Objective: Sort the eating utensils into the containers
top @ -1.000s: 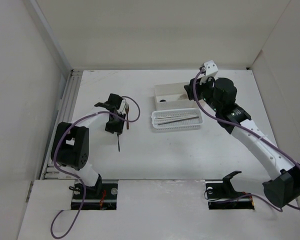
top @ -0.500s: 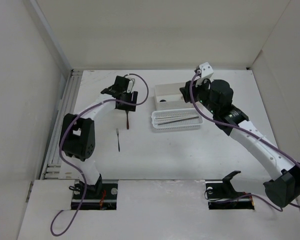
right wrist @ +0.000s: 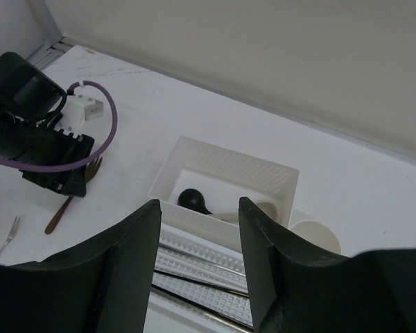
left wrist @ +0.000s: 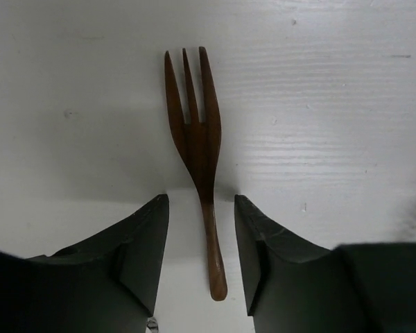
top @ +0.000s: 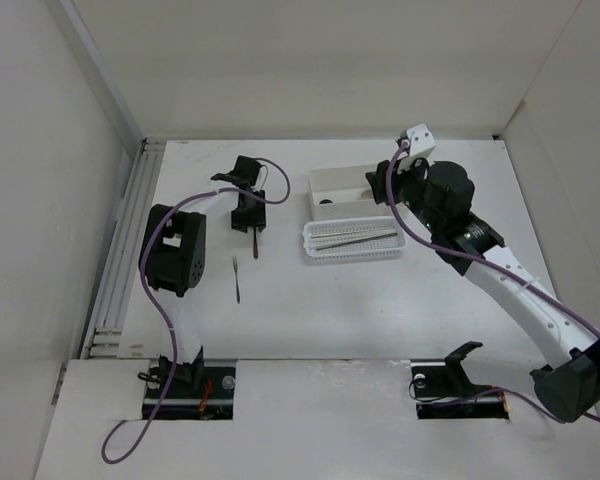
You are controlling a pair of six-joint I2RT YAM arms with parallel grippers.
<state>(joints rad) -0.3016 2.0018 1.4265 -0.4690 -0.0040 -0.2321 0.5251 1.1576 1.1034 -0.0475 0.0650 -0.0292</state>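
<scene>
Closest to the arm bases, on the white table (top: pixel 320 310): a thin dark fork (top: pixel 236 278), alone and touching nothing.

Just beyond it, a brown wooden fork (left wrist: pixel 196 132), flat on the table, tines pointing away from the left gripper (left wrist: pixel 201 208). Left fingers released, one black pad on either side of the fork's handle end, a sliver of table showing on both sides, so no grip.

To the right and slightly farther back, a white perforated basket (top: pixel 352 257), long and shallow, with silvery chopsticks (top: pixel 355 238) lying lengthwise inside.

Directly behind the basket, touching or very nearly touching it, a white rectangular box (right wrist: pixel 225 163) with a dark rounded utensil (right wrist: pixel 193 200) inside.

At the box's right end, a small cream cup (right wrist: pixel 317 237), partly hidden by a finger in the right wrist view.

Above the box, the right gripper (right wrist: pixel 200 208), fingers spread apart and grasping nothing.
</scene>
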